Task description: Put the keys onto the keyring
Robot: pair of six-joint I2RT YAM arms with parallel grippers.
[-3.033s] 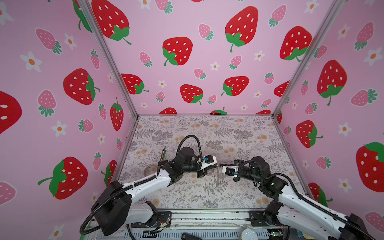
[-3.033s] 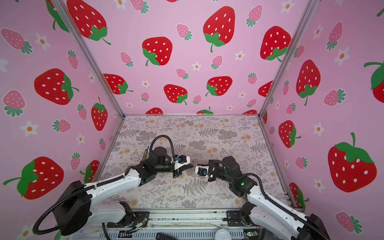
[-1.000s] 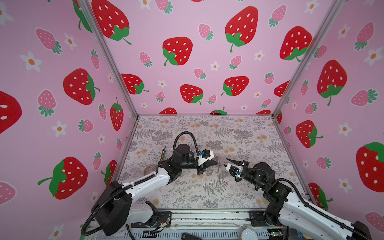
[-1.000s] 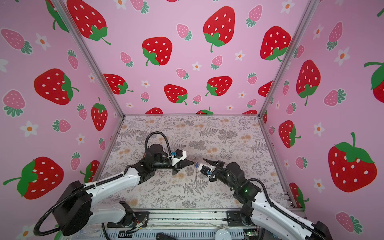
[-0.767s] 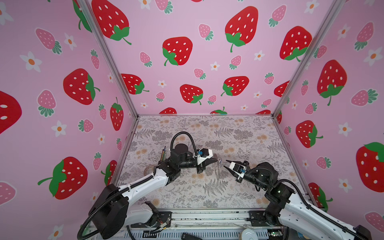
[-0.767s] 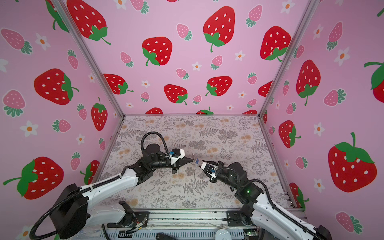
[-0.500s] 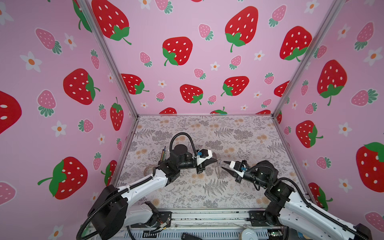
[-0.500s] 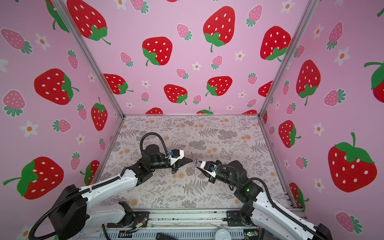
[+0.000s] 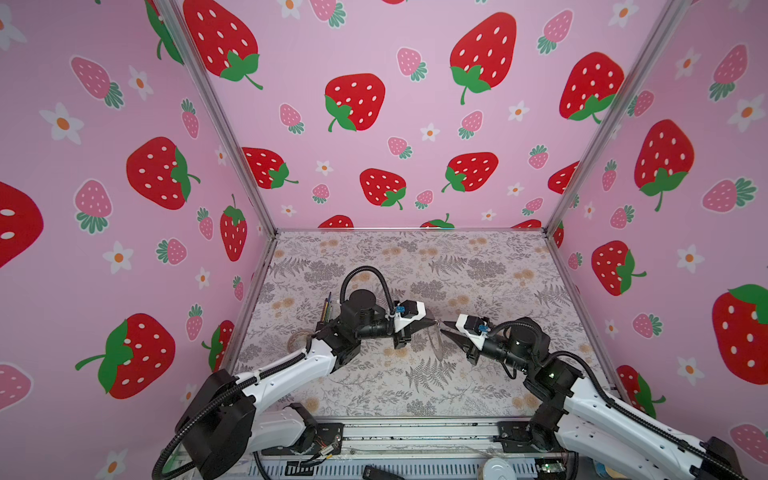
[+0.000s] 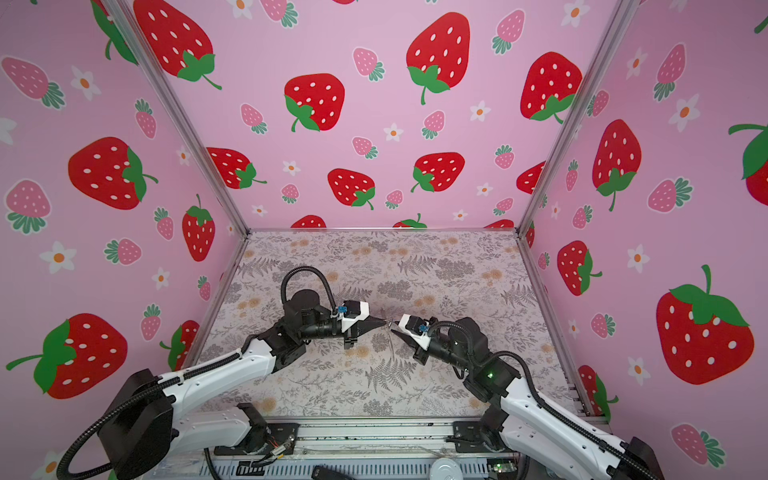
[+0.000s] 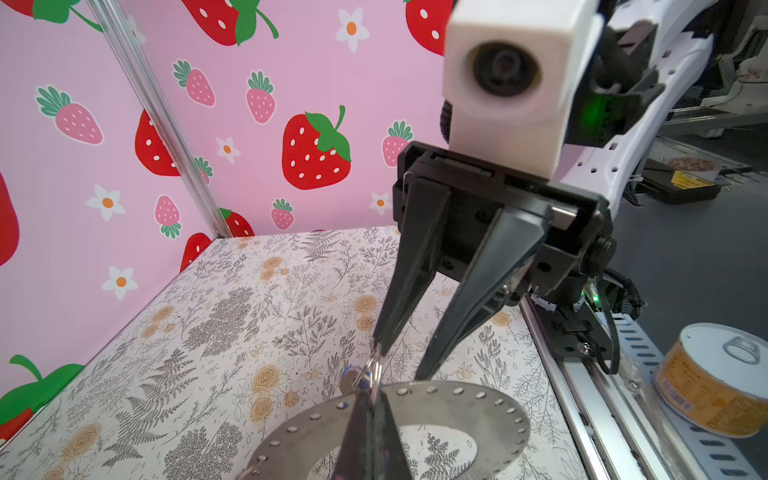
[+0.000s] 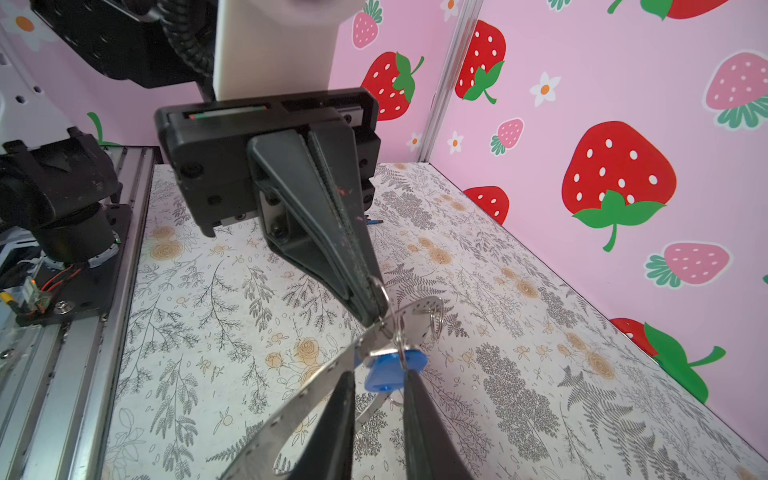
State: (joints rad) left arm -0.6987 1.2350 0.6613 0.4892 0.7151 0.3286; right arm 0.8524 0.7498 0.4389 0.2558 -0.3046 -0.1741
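Note:
In the left wrist view, my left gripper [image 11: 371,401] is shut on the rim of the keyring [image 11: 469,409], a flat grey disc with small holes held above the table. The keys [image 12: 390,370], a blue tag on silver loops [image 11: 374,369], hang at that pinch point. My right gripper [image 12: 380,409] faces the left one with its fingers apart, and its tips are beside the loops. One right fingertip [image 11: 380,345] touches the loops. In both top views the left gripper [image 9: 433,321] and right gripper [image 9: 444,324] meet tip to tip, with the keyring [image 10: 392,347] edge-on below them.
A pale tape roll [image 9: 297,340] and some pens [image 9: 327,305] lie on the floral table near the left wall. A tin can [image 11: 715,382] stands past the metal front rail [image 11: 602,399]. Pink strawberry walls enclose three sides.
The right gripper has come in toward the left gripper's tip and its fingers have opened partway. The left gripper stays shut and has barely moved.

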